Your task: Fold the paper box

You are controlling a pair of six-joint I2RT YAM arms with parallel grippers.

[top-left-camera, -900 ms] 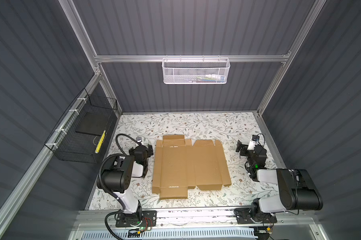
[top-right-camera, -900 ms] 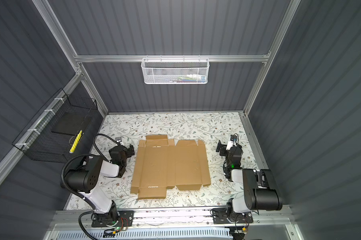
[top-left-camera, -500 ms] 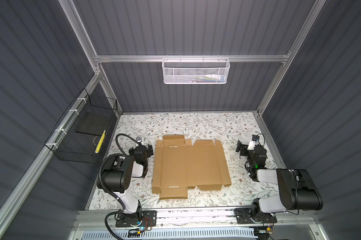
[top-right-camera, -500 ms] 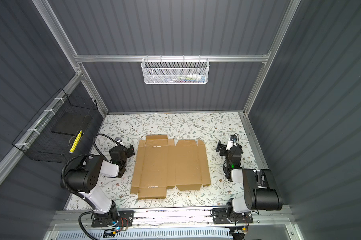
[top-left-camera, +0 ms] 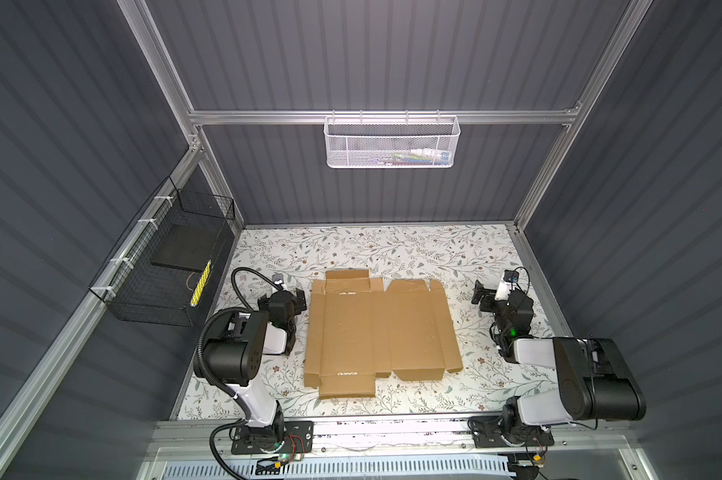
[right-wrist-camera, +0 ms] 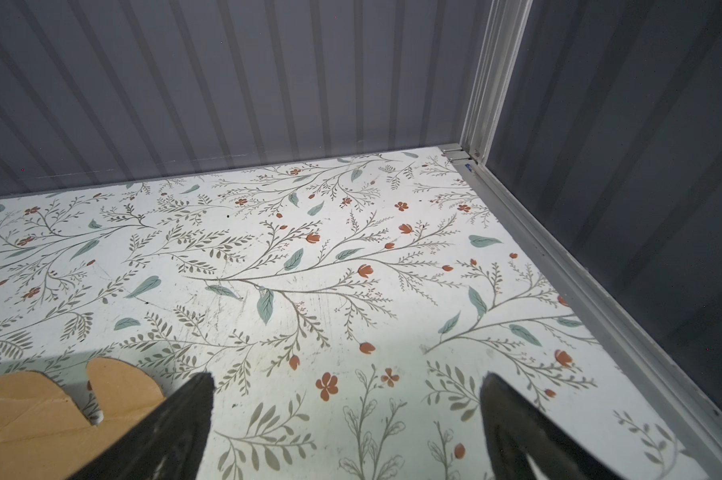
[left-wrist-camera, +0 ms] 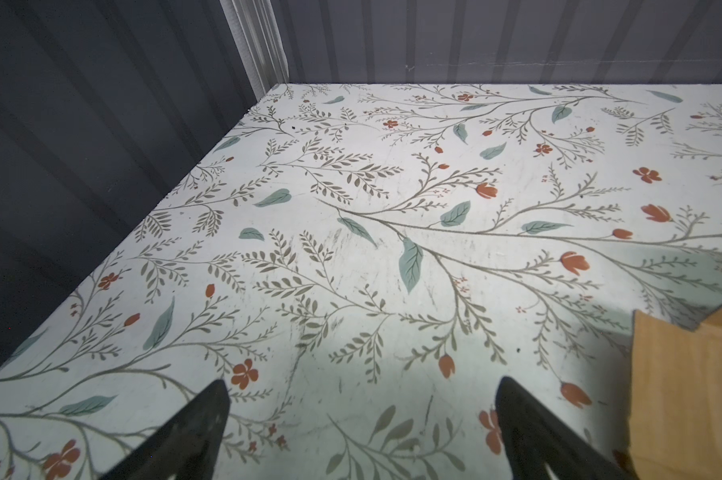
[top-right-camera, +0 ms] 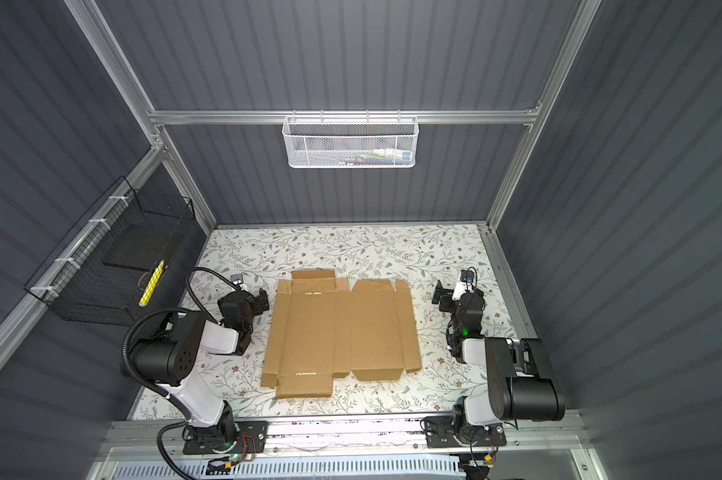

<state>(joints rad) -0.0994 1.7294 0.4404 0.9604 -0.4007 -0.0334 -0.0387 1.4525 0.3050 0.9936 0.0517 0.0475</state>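
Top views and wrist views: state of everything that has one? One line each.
paper box: unfolded, lying flat on the table, no flap raised.
left gripper: open, empty, beside the box, not holding it.
right gripper: open, empty, beside the box, not holding it.
white mesh basket: hanging at the back, partly filled.
black wire basket: hanging at the left, partly filled.

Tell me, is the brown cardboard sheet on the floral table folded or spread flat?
Spread flat. In both top views the brown corrugated cardboard sheet lies open on the floral-patterned table, with no flap raised.
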